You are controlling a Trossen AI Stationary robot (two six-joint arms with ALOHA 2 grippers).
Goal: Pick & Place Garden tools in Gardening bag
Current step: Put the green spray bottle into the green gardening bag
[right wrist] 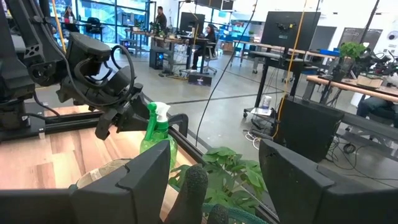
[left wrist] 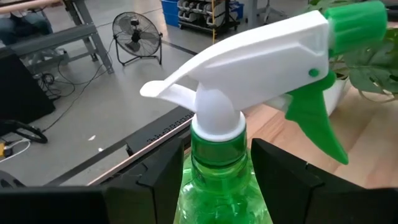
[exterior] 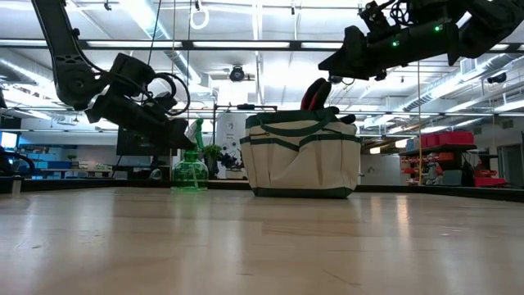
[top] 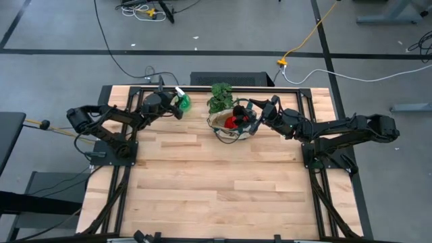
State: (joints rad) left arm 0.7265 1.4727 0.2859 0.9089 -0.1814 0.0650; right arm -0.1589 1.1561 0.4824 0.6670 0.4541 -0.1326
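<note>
Pale wooden planks make up the bench (top: 216, 175), which stands on a grey workshop floor with cables trailing across it. Near the far edge, left of centre, the green spray bottle (top: 183, 101) stands upright with its white trigger head; the left gripper (left wrist: 214, 180) has its fingers on either side of the neck. Just beside it, the cream gardening bag (exterior: 301, 156) holds red-and-black gloves (top: 236, 118). A leafy plant (top: 219, 96) sits behind the bag. Over the bag hangs the right gripper (top: 251, 116), fingers spread wide, holding nothing.
</note>
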